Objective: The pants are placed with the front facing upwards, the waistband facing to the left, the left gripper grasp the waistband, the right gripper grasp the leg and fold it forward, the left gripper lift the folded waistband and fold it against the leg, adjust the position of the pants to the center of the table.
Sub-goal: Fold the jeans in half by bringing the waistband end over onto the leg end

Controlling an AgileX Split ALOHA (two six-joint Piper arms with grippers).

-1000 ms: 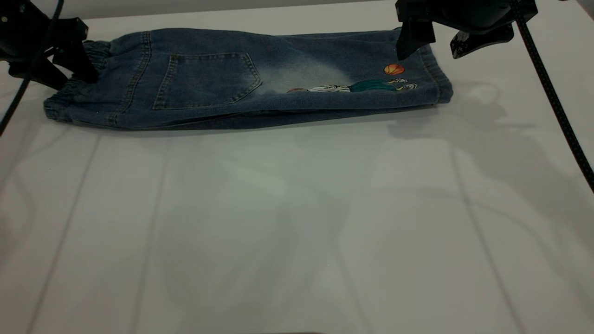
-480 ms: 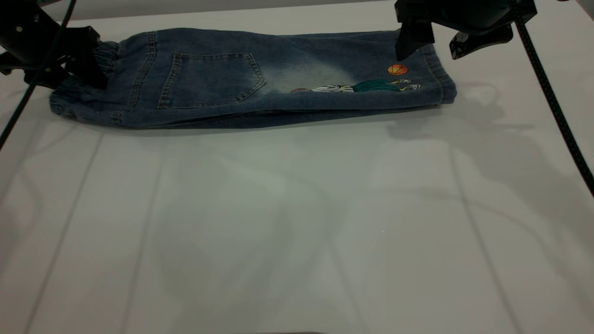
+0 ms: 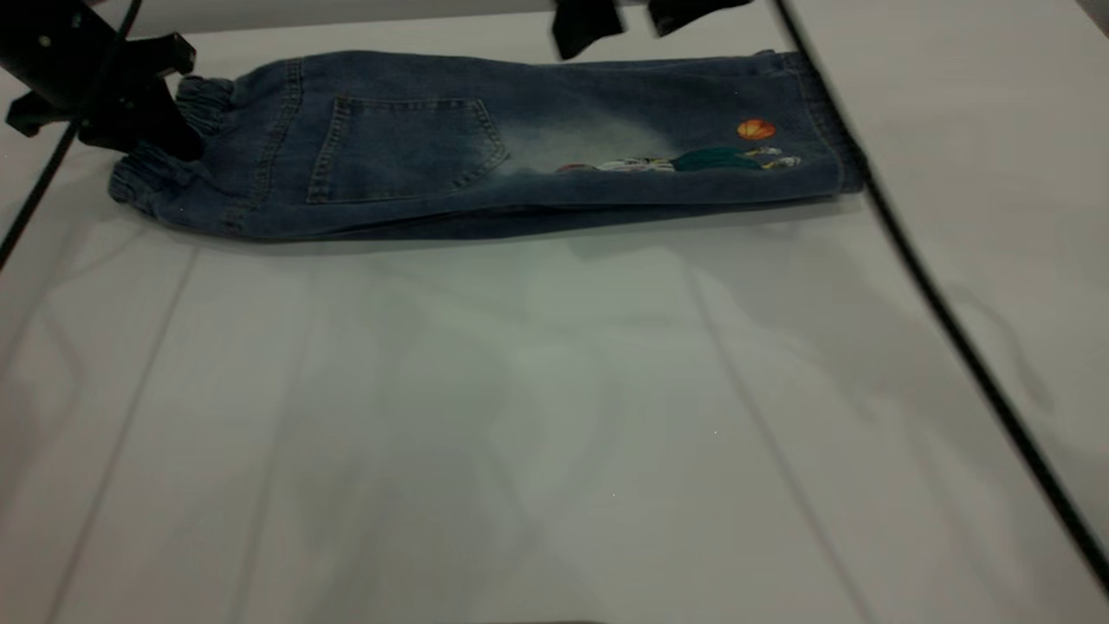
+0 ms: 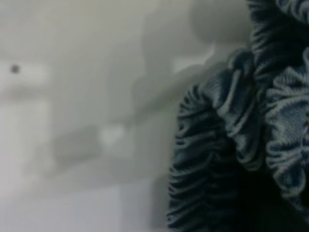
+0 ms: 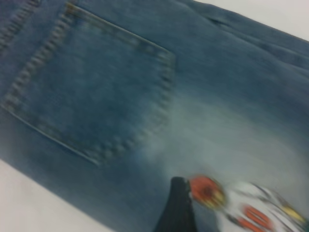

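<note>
The pants (image 3: 485,147) lie folded lengthwise on the table (image 3: 554,416). The left gripper (image 3: 169,130) clamps the waistband (image 3: 165,156). The right gripper (image 3: 637,22) hovers above, fingers spread, holding nothing.

A wide pale grey-white surface (image 3: 554,416), crossed by faint straight lines running toward the far edge. Soft broad shadows spread over it. Beyond the far edge, only a narrow pale strip (image 3: 346,13).
</note>
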